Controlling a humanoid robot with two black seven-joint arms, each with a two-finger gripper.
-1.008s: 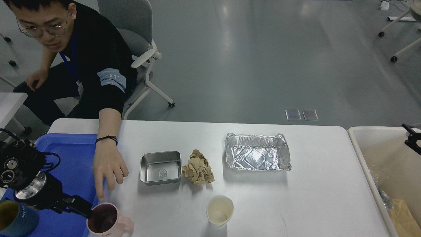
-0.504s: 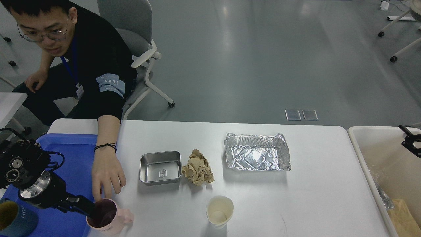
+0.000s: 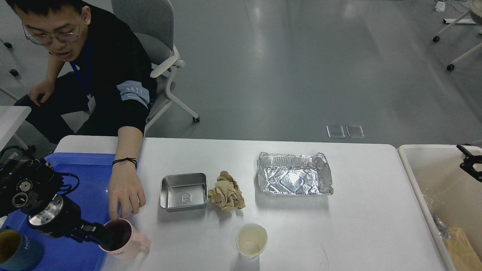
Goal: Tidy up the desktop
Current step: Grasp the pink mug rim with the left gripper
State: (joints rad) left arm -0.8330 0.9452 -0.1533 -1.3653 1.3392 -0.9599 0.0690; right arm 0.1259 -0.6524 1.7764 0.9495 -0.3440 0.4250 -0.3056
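Note:
The white desktop (image 3: 361, 226) fills the lower view. My left gripper (image 3: 104, 237) is at the tray's right edge, shut on the rim of a pink mug (image 3: 130, 246), with one finger inside it. The mug is tilted and straddles the tray's edge. A person's hand (image 3: 126, 195) reaches down and touches the mug's far rim. On the desktop lie a small steel box (image 3: 183, 191), a crumpled brown paper (image 3: 227, 192), a foil tray (image 3: 295, 174) and a paper cup (image 3: 251, 241). My right gripper (image 3: 470, 162) hangs over the cream bin, small and dark.
A blue tray (image 3: 90, 177) sits at the left with a dark teal mug (image 3: 15, 250) at its near corner. A cream bin (image 3: 433, 165) stands off the right edge with scraps inside. The person sits on a chair (image 3: 158, 49) behind the left corner.
My left gripper and the pink mug have moved a little away from me and to the right. The person's hand stayed at the mug's rim. The right gripper held still.

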